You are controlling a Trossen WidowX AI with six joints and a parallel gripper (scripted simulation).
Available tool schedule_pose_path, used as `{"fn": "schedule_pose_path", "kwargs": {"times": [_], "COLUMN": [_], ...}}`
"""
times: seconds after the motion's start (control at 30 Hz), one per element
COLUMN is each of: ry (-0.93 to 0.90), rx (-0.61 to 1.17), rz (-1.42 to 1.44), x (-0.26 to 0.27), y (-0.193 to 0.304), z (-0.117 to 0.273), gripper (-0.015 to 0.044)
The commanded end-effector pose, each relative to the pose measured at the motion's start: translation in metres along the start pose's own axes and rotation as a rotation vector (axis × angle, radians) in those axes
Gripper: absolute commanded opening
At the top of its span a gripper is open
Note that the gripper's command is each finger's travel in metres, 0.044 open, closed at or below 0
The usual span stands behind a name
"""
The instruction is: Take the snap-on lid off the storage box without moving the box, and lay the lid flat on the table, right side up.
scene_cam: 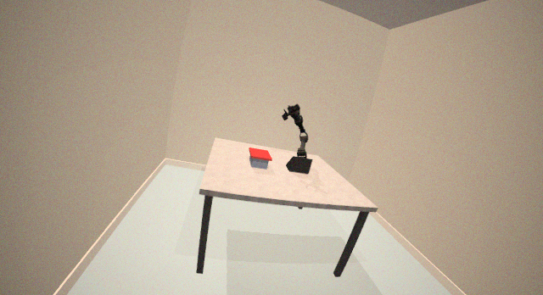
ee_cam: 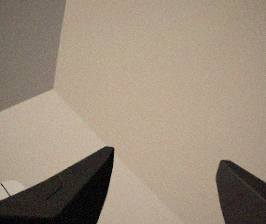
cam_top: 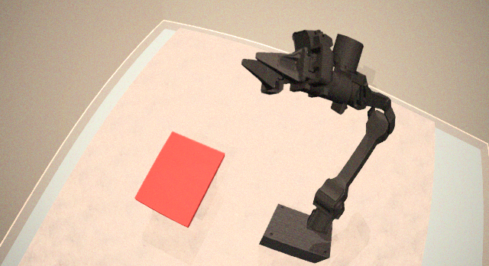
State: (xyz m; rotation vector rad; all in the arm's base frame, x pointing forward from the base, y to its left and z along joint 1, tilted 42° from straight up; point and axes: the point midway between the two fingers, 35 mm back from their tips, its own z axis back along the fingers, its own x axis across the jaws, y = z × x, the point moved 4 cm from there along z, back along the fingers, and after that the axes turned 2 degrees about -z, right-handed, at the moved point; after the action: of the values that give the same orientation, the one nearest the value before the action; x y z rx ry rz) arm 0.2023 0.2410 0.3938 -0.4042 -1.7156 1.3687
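The red lid [cam_top: 179, 178] [scene_cam: 260, 153] lies flat on top of the storage box. The grey-blue storage box [scene_cam: 259, 163] stands on the table [cam_top: 267, 151] [scene_cam: 237, 180] under the lid; in the top view the lid hides it. My gripper [cam_top: 250, 58] [scene_cam: 284, 114] [ee_cam: 166, 162] is open and empty, held high above the table, well above and apart from the lid. In the wrist view only the walls and ceiling show beyond the parted fingers; the lid and box are out of that view.
The arm's dark base [cam_top: 294, 231] [scene_cam: 299, 164] stands on the table beside the box, to its right in the top and exterior views. The arm rises from the base. The table's front edge [scene_cam: 271, 199] shows in the exterior view.
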Motion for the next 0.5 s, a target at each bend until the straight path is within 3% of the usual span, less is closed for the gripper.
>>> {"fn": "schedule_pose_path", "kwargs": {"times": [0.0, 0.07, 0.23, 0.47], "ry": [0.211, 0.25, 0.545, 0.882], "rx": [0.102, 0.113, 0.137, 0.038], "rz": [-0.169, -0.197, -0.378, -0.517], "x": [-0.034, -0.04, -0.085, -0.138], "y": [0.049, 0.057, 0.112, 0.166], "z": [-0.018, -0.02, -0.024, -0.008], "gripper": [0.0235, 0.0235, 0.0235, 0.0235]}}
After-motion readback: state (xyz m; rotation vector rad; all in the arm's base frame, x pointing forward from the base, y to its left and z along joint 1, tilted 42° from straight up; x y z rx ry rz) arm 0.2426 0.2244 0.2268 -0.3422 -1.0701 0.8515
